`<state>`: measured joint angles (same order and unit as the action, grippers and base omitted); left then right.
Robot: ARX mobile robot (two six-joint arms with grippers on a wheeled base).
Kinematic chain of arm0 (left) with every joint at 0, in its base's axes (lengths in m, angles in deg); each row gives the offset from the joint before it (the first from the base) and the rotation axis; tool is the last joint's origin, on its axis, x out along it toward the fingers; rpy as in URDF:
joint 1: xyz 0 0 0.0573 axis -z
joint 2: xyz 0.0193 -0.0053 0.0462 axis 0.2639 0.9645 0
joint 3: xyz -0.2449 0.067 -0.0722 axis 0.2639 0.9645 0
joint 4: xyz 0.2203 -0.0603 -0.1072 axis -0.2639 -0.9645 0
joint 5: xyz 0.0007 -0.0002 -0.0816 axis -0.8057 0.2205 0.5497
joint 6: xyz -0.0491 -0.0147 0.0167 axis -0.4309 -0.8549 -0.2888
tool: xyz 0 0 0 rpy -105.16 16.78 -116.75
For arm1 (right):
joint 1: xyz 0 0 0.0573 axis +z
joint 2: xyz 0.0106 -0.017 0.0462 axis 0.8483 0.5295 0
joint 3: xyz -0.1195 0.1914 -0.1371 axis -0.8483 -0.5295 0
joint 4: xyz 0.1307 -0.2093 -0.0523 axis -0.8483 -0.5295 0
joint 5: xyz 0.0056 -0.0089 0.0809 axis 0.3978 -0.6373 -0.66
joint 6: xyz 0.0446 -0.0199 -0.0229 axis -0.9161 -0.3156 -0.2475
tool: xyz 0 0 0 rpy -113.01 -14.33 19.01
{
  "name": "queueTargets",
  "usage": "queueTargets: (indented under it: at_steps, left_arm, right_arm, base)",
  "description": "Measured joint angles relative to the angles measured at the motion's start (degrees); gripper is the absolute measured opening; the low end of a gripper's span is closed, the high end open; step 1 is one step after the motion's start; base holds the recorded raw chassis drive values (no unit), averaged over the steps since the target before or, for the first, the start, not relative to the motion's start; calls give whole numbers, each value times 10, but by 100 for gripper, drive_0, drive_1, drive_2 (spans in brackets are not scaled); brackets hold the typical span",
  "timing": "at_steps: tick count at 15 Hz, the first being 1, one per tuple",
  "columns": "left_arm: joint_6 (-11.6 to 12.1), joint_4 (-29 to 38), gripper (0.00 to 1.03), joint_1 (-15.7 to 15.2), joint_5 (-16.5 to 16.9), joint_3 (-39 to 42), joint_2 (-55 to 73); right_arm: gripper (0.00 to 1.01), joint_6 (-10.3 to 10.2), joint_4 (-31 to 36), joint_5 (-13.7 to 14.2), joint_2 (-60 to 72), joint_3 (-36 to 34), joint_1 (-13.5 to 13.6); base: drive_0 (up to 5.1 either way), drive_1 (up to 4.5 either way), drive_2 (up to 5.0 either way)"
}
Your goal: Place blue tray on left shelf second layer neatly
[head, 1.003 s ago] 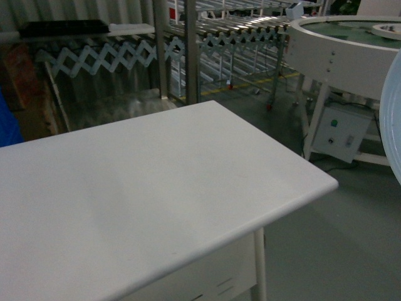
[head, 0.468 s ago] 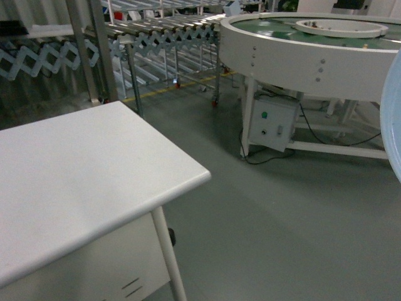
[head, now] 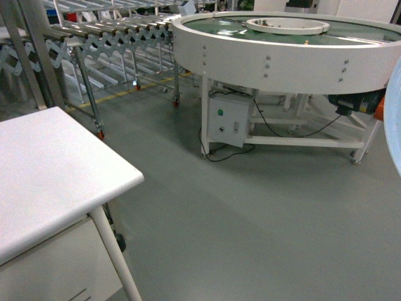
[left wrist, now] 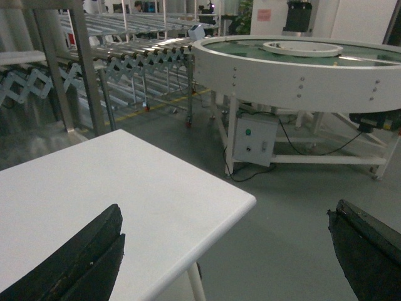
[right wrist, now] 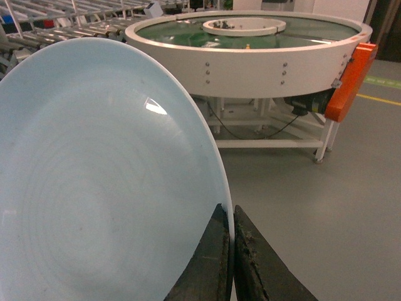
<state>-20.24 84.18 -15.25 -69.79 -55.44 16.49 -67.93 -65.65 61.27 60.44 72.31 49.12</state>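
Blue tray (right wrist: 106,182) sits pinched at its rim in your right gripper (right wrist: 233,251), whose two dark fingers (right wrist: 210,263) are closed tight on either side of the thin edge. On the right wrist camera you see the tray held upright, its pale glossy face filling the left half of the frame. On the head camera only a sliver of it (head: 393,119) shows at the right border.

Your left gripper (left wrist: 225,251) is spread wide and holds nothing; one finger (left wrist: 75,263) hangs over the white table (left wrist: 125,200), the other (left wrist: 369,244) is out over the grey floor (head: 250,213).

Ahead of you stands the round white conveyor machine (head: 282,56) with an orange guard (right wrist: 348,78) and a small control box (head: 229,119) beneath it. A steel roller conveyor (head: 106,31) runs along the upper left, well apart from the tray.
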Motion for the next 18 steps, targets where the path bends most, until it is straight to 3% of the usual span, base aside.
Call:
queueTargets:
  at_steps: [18]
  left_arm:
    - [0,2,98,0,0,0,0]
  right_arm:
    - [2,0,-1,-2,0,0,3]
  base:
    - [245,-81,-611]
